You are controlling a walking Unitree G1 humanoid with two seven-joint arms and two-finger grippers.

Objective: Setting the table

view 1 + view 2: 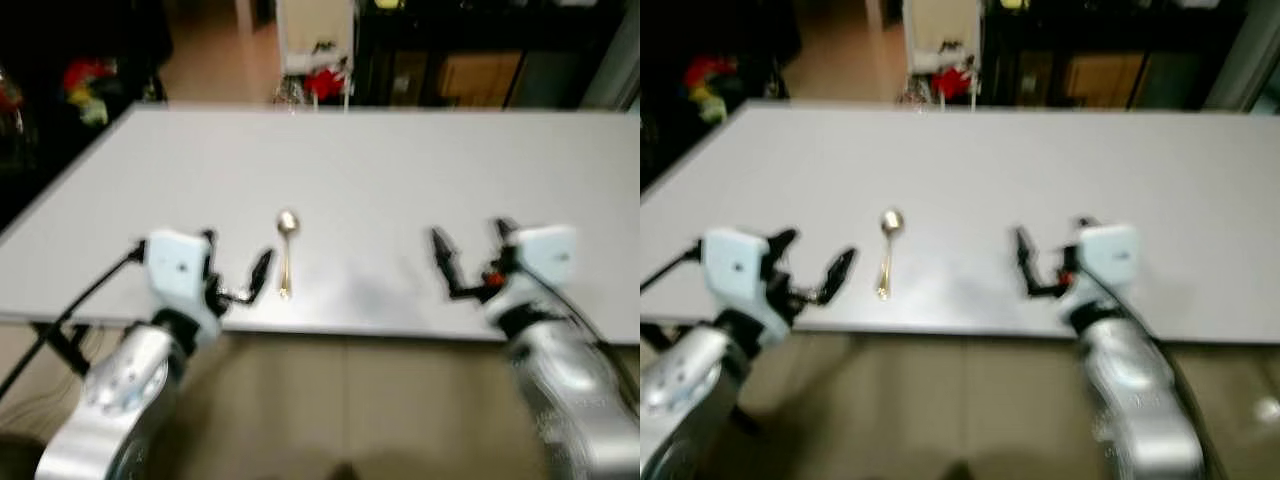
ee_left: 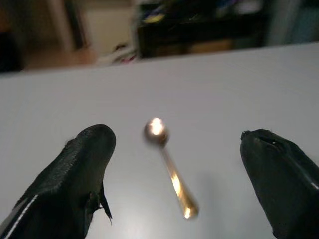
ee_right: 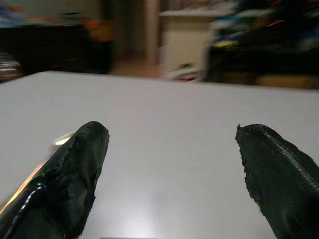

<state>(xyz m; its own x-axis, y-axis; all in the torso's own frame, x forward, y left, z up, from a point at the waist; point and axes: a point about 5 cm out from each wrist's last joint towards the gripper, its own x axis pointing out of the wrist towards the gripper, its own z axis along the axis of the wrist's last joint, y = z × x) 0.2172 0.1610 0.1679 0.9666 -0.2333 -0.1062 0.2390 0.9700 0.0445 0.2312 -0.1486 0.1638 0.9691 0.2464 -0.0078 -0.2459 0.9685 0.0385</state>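
Item: one gold-coloured spoon (image 1: 286, 250), lying flat on the white table (image 1: 400, 170). Position: near the table's front edge, left of centre, bowl pointing away from the robot and handle toward it. In the left wrist view the spoon (image 2: 168, 167) lies between the two black fingers (image 2: 75, 179), touching neither; its bowl catches a bright glint.

Left gripper (image 1: 235, 265): held over the front edge of the table just to the left of the spoon, fingers spread apart and empty. One fingertip stands close beside the spoon's handle, though contact cannot be confirmed in the blurred head views. A black cable runs from the white wrist housing down and off to the left.

Right gripper (image 1: 470, 255): held over the front edge of the table well to the right of the spoon, fingers spread apart and empty. In the right wrist view a pale gold sliver of the spoon (image 3: 60, 140) appears beside one finger (image 3: 65, 184).

Table surface: plain white, matte, with a faint shadow patch between the two grippers.

Surroundings: beyond the far edge, a dark cabinet (image 1: 480, 50), a pale upright piece of furniture (image 1: 315, 35), and blurred red objects (image 1: 325, 82). Tan floor below the near edge.
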